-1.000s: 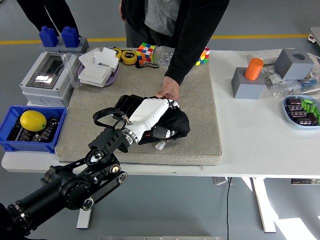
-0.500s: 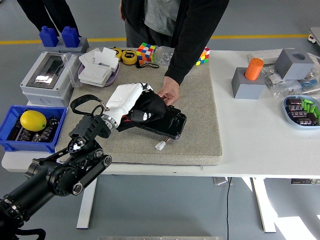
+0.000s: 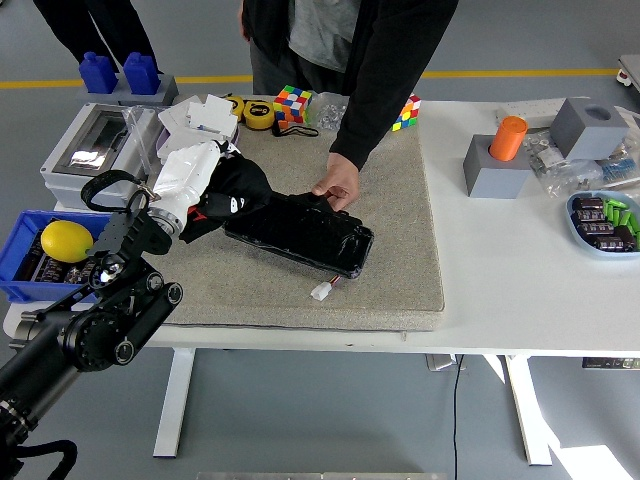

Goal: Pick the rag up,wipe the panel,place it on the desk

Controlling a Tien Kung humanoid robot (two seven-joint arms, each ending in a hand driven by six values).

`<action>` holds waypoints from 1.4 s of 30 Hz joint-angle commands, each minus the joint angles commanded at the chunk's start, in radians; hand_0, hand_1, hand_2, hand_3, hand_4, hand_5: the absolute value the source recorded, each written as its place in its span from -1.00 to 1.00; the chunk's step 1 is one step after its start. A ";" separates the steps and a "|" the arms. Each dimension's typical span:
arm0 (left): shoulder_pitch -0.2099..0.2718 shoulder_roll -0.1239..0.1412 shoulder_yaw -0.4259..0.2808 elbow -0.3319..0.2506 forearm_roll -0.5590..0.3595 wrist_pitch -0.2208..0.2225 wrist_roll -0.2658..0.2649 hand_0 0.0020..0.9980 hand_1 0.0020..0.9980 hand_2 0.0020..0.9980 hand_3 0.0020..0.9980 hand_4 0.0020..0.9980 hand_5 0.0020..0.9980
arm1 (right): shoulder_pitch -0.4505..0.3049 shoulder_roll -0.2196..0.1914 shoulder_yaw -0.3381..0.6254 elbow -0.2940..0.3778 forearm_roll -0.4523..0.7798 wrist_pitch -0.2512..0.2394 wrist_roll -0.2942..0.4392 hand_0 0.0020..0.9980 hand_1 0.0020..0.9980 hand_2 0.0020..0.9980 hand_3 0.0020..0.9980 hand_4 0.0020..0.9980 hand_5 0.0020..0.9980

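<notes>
One white left hand (image 3: pixel 190 178) of mine grips the soft black rag (image 3: pixel 235 188) on the shiny black flat panel (image 3: pixel 300 232); a person's hand (image 3: pixel 337 187) steadies it for wiping

The panel (image 3: pixel 300 235) lay on the mat (image 3: pixel 390 270), which covered the middle of the table (image 3: pixel 520 290). The rag (image 3: pixel 235 190) sat at the panel's left end, under the left hand (image 3: pixel 190 180). A person's hand (image 3: pixel 335 185) rested on the panel's far edge. Left of the mat sat a bin (image 3: pixel 30 265) holding a lemon (image 3: pixel 66 241).
</notes>
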 joint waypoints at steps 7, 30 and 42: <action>0.004 0.000 0.026 -0.008 -0.016 0.000 0.001 -0.52 -0.35 -0.12 0.12 0.47 -1.00 | -0.001 0.000 -0.001 0.000 0.000 0.000 0.001 0.18 0.21 0.08 0.07 0.82 -0.27; 0.011 -0.031 0.266 -0.128 -0.106 0.002 0.008 -0.52 -0.35 -0.12 0.12 0.48 -1.00 | -0.001 -0.001 -0.009 0.001 0.004 0.001 0.005 0.18 0.21 0.08 0.07 0.82 -0.27; -0.012 -0.051 0.378 -0.143 -0.131 0.003 0.007 -0.53 -0.35 -0.12 0.12 0.48 -1.00 | -0.001 -0.004 -0.013 0.000 0.005 0.001 0.005 0.18 0.21 0.08 0.07 0.82 -0.27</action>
